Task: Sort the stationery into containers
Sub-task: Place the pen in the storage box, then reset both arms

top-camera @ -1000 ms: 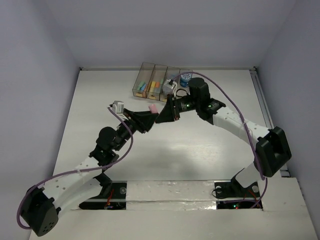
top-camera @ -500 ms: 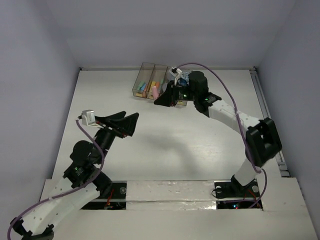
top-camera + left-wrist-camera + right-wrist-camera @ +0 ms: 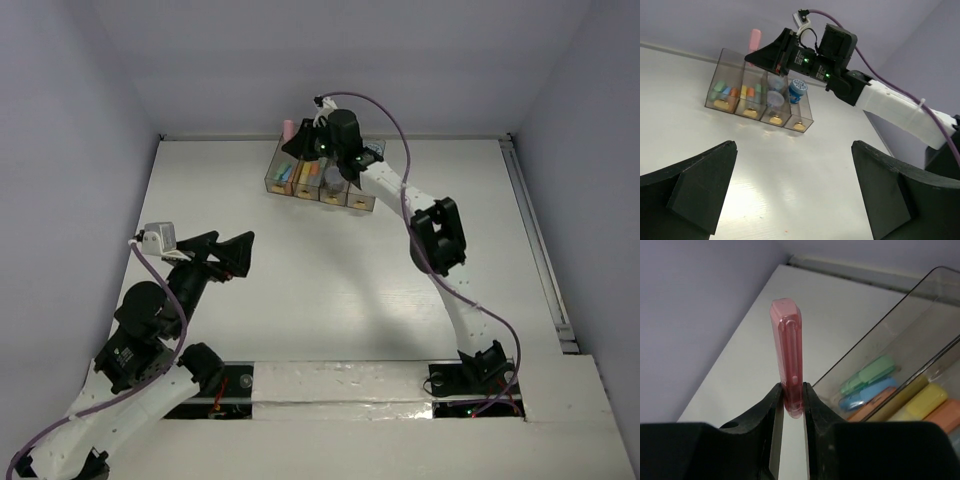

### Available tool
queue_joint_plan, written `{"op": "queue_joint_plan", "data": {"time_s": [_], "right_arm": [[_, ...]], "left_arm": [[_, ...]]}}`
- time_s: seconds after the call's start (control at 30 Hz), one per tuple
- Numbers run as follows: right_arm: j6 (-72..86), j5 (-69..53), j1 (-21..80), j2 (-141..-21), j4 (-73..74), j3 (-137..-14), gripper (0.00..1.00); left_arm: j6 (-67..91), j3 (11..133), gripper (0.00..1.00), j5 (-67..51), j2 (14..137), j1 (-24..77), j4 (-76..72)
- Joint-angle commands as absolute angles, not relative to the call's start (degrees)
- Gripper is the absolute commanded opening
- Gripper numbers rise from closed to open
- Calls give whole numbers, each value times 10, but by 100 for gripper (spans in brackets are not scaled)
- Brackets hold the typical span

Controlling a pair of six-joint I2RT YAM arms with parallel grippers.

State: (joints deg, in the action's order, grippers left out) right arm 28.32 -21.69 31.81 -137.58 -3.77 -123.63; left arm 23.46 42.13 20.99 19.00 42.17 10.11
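Probably light, stiff and slick, the pink marker [image 3: 789, 350] is pinched at its lower end by the right gripper [image 3: 791, 399]. The left gripper [image 3: 792, 160] gapes empty

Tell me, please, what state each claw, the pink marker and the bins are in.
Left claw: open, empty.
Right claw: shut on the pink marker.
Pink marker: upright, gripped at its lower end, outside the bins.
Bins: open-topped, partly filled.

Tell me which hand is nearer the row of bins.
Right. The right hand hovers at the bins' far-left corner, gripping a pink marker; the left hand sits open, well back over the table.
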Motion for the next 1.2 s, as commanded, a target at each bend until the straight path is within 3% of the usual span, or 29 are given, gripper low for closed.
{"op": "queue_joint_plan", "data": {"time_s": [0.0,0.3,0.37,0.4,0.5,0.63,0.77,0.9,1.0,1.03,1.07,1.1,1.13,1.17], "right_arm": [[300,-158,316,-1453,18,-1374,0],[337,-155,310,-1518,-29,-1412,22],[337,-161,310,-1525,-25,-1419,33],[337,-159,310,-1524,-23,-1415,44],[335,-158,310,-1509,-32,-1390,65],[330,-159,310,-1494,-30,-1379,78],[331,-177,310,-1463,-43,-1340,81],[323,-208,310,-1338,-144,-1182,81],[302,-207,310,-1180,-203,-1008,75],[294,-200,310,-1092,-232,-919,62],[280,-183,310,-1045,-256,-872,33],[273,-183,310,-999,-257,-828,33],[266,-161,310,-952,-271,-784,4],[253,-145,310,-858,-272,-706,0]], "left_arm": [[201,415,99,229,173,421,106],[186,416,99,207,190,400,98],[185,415,99,192,195,389,97],[185,415,99,186,199,378,94],[184,412,99,165,207,361,88],[184,411,99,145,217,345,81],[184,411,99,132,226,332,79],[190,410,99,114,235,321,69],[192,411,99,91,246,315,53],[193,412,99,87,250,315,49],[197,417,99,84,257,309,45],[199,420,99,84,260,309,43],[201,424,99,84,262,309,42],[202,433,99,82,265,309,40]]}}
